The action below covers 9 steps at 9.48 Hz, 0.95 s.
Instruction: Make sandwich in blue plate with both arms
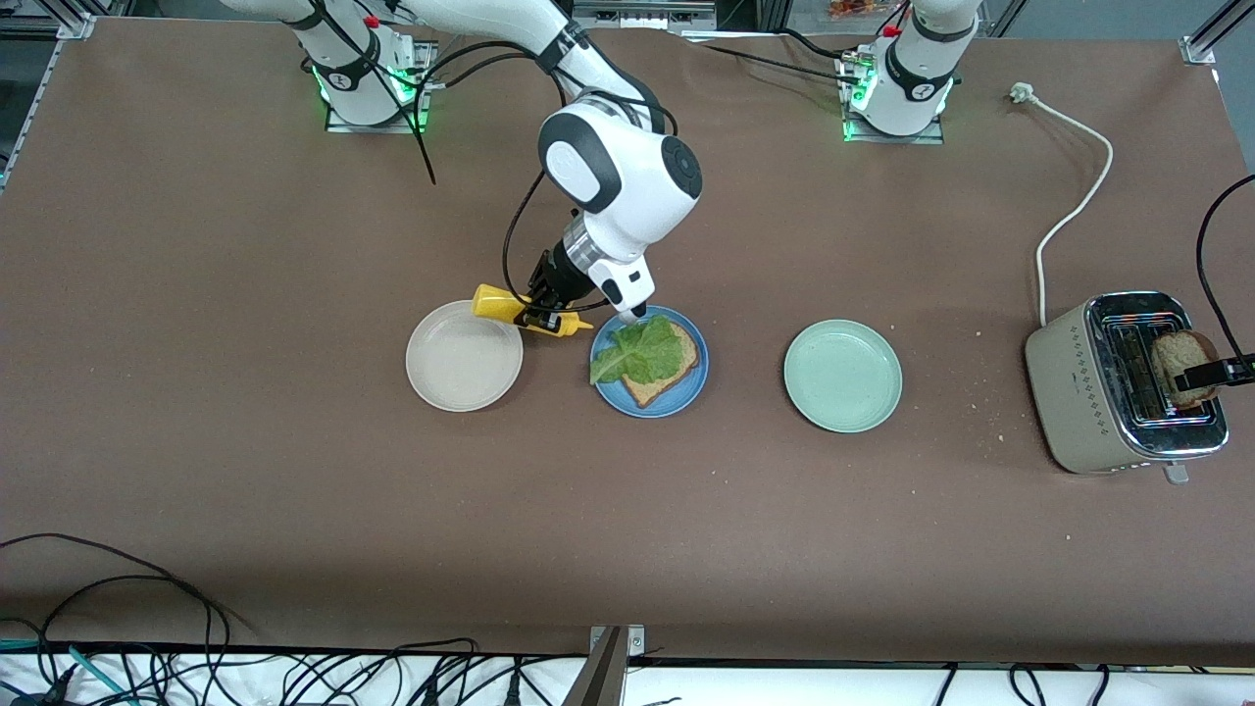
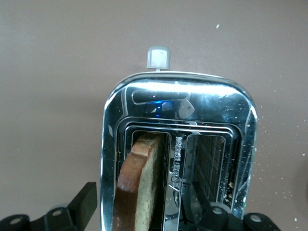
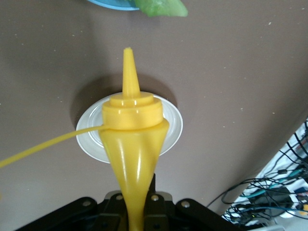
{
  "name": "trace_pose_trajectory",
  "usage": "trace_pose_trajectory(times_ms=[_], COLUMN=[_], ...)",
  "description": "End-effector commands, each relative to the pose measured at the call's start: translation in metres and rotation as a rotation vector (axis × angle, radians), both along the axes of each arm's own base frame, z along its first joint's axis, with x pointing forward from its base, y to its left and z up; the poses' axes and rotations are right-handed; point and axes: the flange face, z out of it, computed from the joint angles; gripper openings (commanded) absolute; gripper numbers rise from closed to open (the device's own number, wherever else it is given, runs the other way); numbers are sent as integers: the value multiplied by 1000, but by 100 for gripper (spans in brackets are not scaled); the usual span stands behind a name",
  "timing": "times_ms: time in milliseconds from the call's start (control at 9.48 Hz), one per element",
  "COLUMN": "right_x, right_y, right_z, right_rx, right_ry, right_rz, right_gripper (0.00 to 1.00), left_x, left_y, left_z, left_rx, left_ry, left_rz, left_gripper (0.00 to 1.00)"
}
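Observation:
The blue plate (image 1: 618,396) holds one brown bread slice (image 1: 675,377) with a green lettuce leaf (image 1: 642,355) on top. My right gripper (image 1: 539,306) (image 3: 137,208) is shut on a yellow squeeze bottle (image 1: 510,308) (image 3: 130,130), held on its side over the table between the beige plate and the blue plate, nozzle toward the blue plate. A second bread slice (image 1: 1175,355) (image 2: 142,183) stands in the toaster's slot. My left gripper (image 1: 1208,375) (image 2: 144,208) hangs over that slot, open, one finger (image 2: 87,202) on each side of the slice.
A beige plate (image 1: 463,355) (image 3: 91,139) lies toward the right arm's end, a pale green plate (image 1: 841,375) toward the left arm's end. The toaster (image 1: 1069,382) (image 2: 192,96) has its lever (image 2: 158,57) on the end nearer the front camera. Its white cord (image 1: 1079,206) trails toward the bases.

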Motion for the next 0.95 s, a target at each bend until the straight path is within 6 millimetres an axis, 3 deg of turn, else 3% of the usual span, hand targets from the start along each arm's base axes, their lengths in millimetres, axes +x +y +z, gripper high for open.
trace_pose_trajectory(times_ms=[0,317,528,739,844], right_x=[46,80,99,122,134], right_y=[-72,-131,-171,-228,-260], right_z=[51,84,104,114,115], right_rx=[219,429,568,704,793], right_ry=[149,250,319,407,445], right_rz=[-156,-264,-264,-191,-152], right_gripper=[10,11,11,11,11], left_x=[-4,-5,-3,-2,-3], left_y=[4,3,2,-4,-9], left_z=[-8,-8,-2,11,31], left_rx=[-26,-28,-22,-23,-12], left_ry=[30,38,29,34,23], left_rz=[4,4,0,-7,-22], left_gripper=[40,0,0,0,0])
